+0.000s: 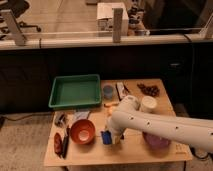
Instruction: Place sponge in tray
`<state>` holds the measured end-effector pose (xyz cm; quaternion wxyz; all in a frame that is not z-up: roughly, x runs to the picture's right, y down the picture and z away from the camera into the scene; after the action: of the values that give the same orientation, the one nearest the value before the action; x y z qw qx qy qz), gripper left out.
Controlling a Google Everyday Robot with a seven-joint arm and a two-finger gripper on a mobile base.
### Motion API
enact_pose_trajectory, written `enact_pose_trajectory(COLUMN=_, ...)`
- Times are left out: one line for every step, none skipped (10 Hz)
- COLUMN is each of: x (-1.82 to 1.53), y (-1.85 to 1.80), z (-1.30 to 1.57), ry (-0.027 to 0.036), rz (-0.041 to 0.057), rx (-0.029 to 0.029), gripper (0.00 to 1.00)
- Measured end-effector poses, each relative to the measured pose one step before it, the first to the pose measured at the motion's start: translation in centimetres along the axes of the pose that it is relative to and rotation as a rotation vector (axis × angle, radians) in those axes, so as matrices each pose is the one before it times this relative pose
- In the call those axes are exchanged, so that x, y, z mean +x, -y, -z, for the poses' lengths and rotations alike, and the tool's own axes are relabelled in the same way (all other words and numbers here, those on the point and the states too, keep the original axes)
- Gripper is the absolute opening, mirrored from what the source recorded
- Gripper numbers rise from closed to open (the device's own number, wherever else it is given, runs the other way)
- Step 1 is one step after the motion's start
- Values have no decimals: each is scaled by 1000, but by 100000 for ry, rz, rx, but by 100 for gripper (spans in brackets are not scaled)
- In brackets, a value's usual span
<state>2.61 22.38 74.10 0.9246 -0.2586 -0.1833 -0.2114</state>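
Pinching the sponge (pixel 105 137), the pincer (pixel 112 139) sits clamped (just right of orange bowl (pixel 82 131)).

Dark-blue sponge (pixel 106 137) upright in the closed tool (pixel 113 139), well apart from the green tray (pixel 75 93).

tray (pixel 75 105) x1, sponge (pixel 106 137) x1, bowls (pixel 82 131) x2

Desk (pixel 95 154) layout: the gripper (pixel 114 136), closed on the dark-blue sponge (pixel 106 137), sits just right of the orange bowl (pixel 82 131). The green tray (pixel 75 91) lies behind that bowl, and the purple bowl (pixel 157 142) lies well to its right.
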Motion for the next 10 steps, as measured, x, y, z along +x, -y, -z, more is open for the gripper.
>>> enact_pose_trajectory(x=-479, y=526, z=113, ry=-270, rz=1444, rx=-86, gripper=3)
enact_pose_trajectory(x=-385, y=450, z=156, ry=-328, rz=975, rx=-43, gripper=3)
enact_pose_trajectory(x=-360, y=406, z=102, ry=-42, rz=772, rx=179, gripper=3)
enact_pose_trajectory(x=-265, y=465, z=174, ry=-337, rz=1053, rx=184, gripper=3)
enact_pose_trajectory(x=-134, y=238, z=169, ry=-397, rz=1088, rx=-101, gripper=3)
enact_pose_trajectory(x=-765, y=665, z=110, ry=-98, rz=2504, rx=-261, gripper=3)
enact_pose_trajectory(x=-243, y=282, z=113, ry=-175, rz=1009, rx=20, gripper=3)
enact_pose_trajectory(x=-226, y=252, z=215, ry=-194, rz=850, rx=105, gripper=3)
enact_pose_trajectory(x=-385, y=333, z=89, ry=-211, rz=1414, rx=-9, gripper=3)
enact_pose_trajectory(x=-219, y=335, z=127, ry=-126, rz=953, rx=245, gripper=3)
